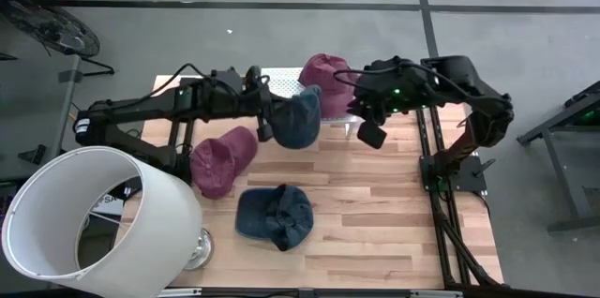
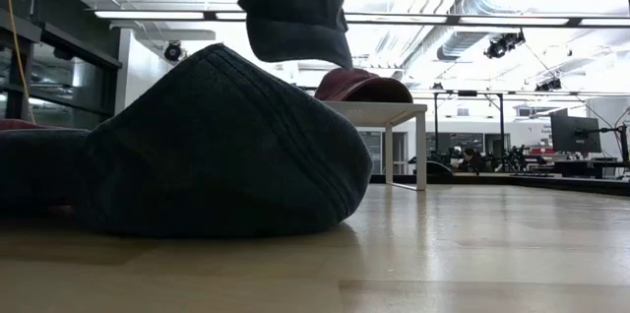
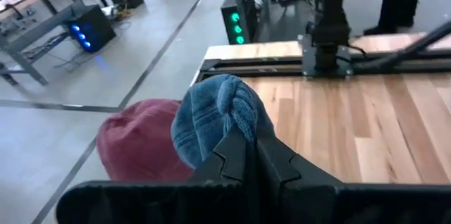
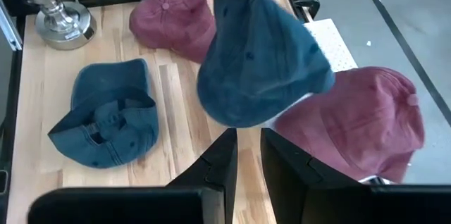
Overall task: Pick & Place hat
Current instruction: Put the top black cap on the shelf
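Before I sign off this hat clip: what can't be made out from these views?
- Low view: the blue hat on the table fills the foreground, hiding most of the table behind it.
- Low view: the lifted blue hat is cut off by the top edge, so its grip is unseen there.
- High view: the lampshade covers the table's near-left corner.
- High view: the white stand is mostly hidden under hats.

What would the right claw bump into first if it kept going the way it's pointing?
Probably the blue hat hanging from the left gripper. The right gripper holds nothing and points at that hat's lower edge, with the red hat on the white stand just beside it. Depth is hard to judge.
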